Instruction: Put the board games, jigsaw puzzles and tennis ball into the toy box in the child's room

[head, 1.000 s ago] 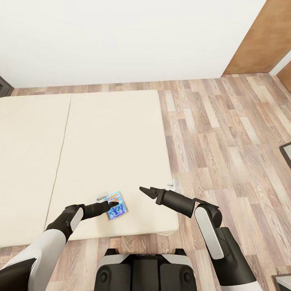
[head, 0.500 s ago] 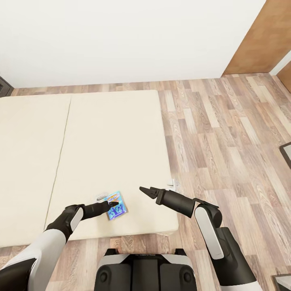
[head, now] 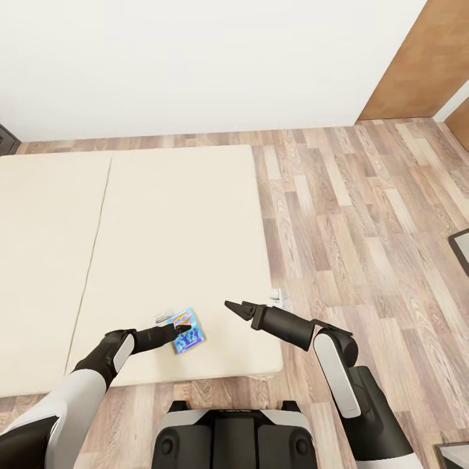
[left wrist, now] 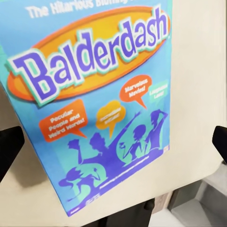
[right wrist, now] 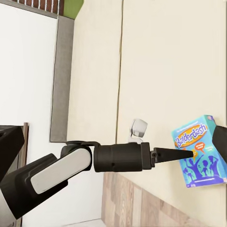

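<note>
The light blue board game (head: 189, 331), printed "Balderdash", lies flat on the bed (head: 163, 215) near its front edge, slightly further right on it than one second ago. The view has shifted slightly; both arms remain as they were, so the pick-up has not advanced. The left end effector (head: 182, 329) hovers over the box, fingers spread wide to either side of it. The right end effector (head: 229, 305) waits just beside, its opening not discernible. Box: thin, rigid, glossy card, sharp corners. Mattress: plain cream, matte, soft-looking. Floor (head: 365, 215): wood plank
</note>
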### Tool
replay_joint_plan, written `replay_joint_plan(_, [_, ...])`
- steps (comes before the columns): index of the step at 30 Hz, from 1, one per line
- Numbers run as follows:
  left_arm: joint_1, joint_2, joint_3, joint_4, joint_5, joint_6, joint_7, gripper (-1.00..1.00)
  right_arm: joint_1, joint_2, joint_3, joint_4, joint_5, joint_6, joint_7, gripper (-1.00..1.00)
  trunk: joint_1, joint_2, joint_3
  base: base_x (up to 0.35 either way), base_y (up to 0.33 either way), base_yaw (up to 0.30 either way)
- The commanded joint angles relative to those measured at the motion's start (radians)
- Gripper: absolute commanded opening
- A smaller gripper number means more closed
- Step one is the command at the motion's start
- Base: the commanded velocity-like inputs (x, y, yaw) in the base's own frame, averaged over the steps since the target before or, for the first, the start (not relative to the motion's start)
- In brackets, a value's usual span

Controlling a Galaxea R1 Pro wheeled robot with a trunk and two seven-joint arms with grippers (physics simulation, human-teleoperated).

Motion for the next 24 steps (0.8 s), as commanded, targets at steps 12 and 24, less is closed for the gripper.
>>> replay_joint_plan(12, [0.0,0.001,0.004,-0.001,0.007,0.009,-0.003,1.0,0.0,0.001,-0.001,0.0,-0.002,0.005,0.001,1.0,0.0,-0.001,-0.001,0.0,-0.074,0.0])
replay_joint_plan(24, [0.0,0.002,0.012,-0.007,0.006,0.01,0.003,1.0,0.0,0.0,-0.001,0.0,-0.002,0.005,0.001,1.0,0.0,-0.001,-0.001,0.0,-0.002,0.0])
